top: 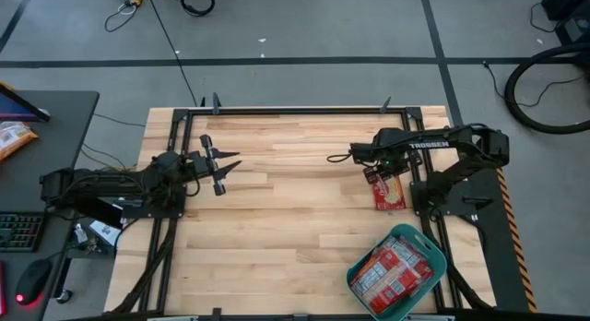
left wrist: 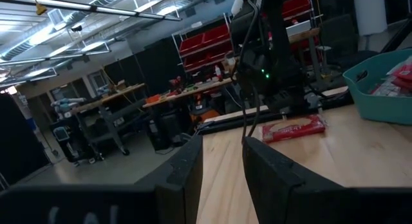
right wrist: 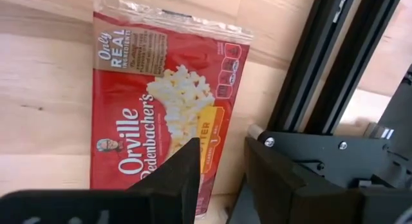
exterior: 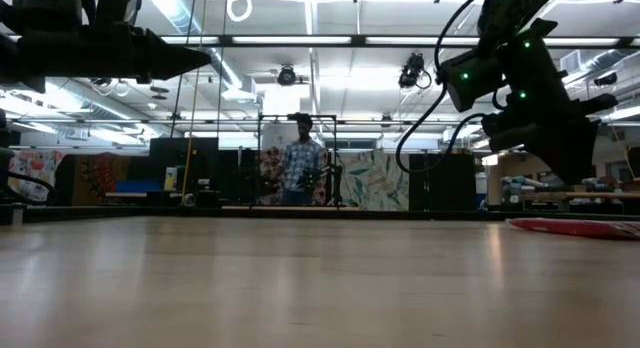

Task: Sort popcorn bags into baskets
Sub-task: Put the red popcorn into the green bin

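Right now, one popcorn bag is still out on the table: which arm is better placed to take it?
The right arm. Its hand hangs directly over the popcorn bag, fingers slightly apart, and the basket sits on that same side. The left hand waits far across the table.

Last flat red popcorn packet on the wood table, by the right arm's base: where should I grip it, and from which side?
Judging by its flat pose, come straight down with the right gripper on the flat red popcorn packet, pinching the crimped clear end seam or the long edge facing away from the black frame, which crowds the other side.
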Available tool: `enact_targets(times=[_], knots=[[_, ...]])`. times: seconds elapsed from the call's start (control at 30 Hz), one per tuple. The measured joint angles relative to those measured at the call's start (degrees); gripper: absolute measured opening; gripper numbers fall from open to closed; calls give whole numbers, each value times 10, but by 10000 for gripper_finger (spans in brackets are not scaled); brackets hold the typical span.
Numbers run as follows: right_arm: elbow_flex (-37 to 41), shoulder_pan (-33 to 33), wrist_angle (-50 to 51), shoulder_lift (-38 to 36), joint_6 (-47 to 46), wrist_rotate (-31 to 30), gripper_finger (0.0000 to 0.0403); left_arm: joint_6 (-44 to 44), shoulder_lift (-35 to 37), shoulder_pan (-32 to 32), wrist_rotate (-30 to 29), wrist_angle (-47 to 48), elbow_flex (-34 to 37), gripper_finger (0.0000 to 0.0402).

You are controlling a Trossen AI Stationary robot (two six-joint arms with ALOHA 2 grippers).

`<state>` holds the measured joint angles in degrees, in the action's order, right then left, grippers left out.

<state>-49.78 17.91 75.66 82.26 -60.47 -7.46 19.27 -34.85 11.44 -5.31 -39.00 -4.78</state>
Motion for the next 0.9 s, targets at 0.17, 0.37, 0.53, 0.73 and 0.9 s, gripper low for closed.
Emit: enact_targets(times=[0.17,0.37,0.53,0.73,0.9], knots=[[0,0,0,0,-1,0,126,0,0,0,0,0,0,116],[0,12,-8,0,-20,18,126,0,0,0,0,0,0,116],[0,18,-8,0,-26,29,126,0,0,0,0,0,0,116],[-7,28,0,0,-23,51,126,0,0,0,0,0,0,116],[-58,28,30,0,-23,46,126,0,0,0,0,0,0,116]])
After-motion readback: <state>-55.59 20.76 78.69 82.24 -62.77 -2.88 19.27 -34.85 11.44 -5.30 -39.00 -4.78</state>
